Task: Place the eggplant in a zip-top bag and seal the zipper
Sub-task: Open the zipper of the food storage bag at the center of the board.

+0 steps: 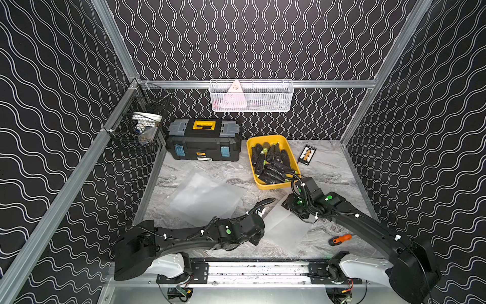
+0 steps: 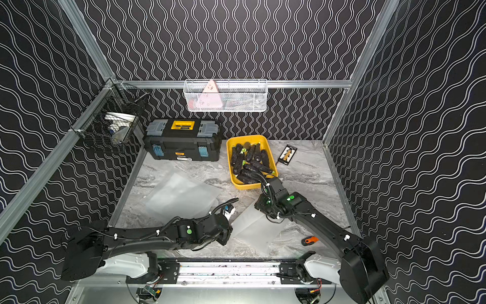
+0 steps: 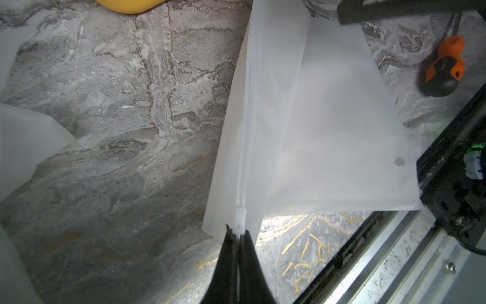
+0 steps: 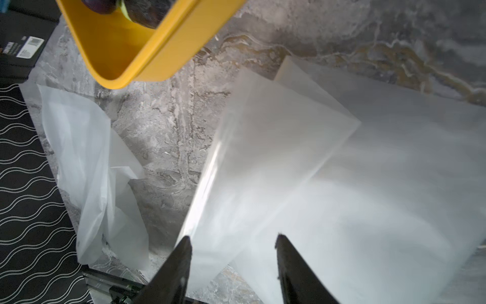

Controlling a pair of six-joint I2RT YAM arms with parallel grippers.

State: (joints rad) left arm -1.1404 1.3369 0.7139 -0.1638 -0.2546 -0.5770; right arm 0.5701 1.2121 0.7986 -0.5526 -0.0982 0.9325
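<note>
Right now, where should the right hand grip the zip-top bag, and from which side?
Probably the zipper-edge corner of the zip-top bag farthest from the slider, from the yellow bin side. The track runs straight from the slider, pinched in the left hand, to that corner near the open right hand; holding it should keep the track taut.

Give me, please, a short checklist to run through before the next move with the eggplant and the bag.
1. Left gripper shut on the bag at its zipper slider: ok.
2. Right gripper open, over the bag: ok.
3. Eggplant inside the bag: not ok; the eggplants lie in the yellow tray.
4. Bag mouth open wide enough: cannot tell.
5. Screwdriver apart from the bag: ok.
</note>
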